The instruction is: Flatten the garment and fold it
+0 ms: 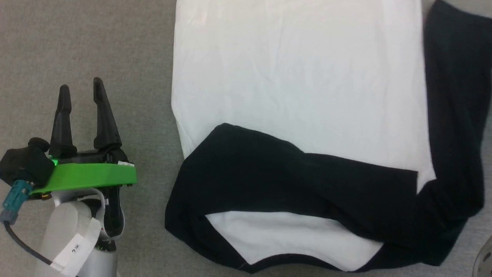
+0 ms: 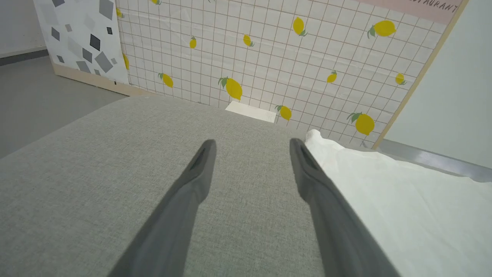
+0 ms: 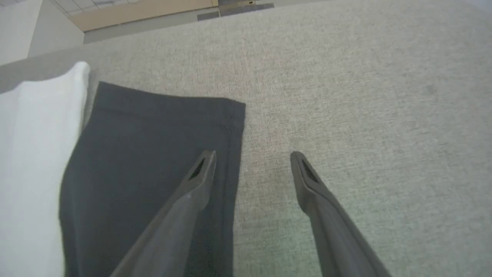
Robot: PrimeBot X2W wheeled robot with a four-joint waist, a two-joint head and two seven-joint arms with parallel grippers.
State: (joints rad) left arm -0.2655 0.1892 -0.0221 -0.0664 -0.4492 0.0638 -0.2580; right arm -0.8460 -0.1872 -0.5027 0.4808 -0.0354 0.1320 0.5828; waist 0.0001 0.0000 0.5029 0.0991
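garment (image 1: pixel 296 77) lies on the grey mat (image 1: pixel 96 38); left gripper (image 1: pixel 81 84) beside it and right gripper (image 3: pixel 253 154) over its outer black sleeve (image 3: pixel 134 134) hang spread and empty, and a one-layer pinch could drag it askew.

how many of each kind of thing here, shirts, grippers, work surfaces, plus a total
T-shirt, white with black sleeves: 1
Grippers, both open: 2 (left gripper, right gripper)
Grey fabric surface: 1
Total: 4
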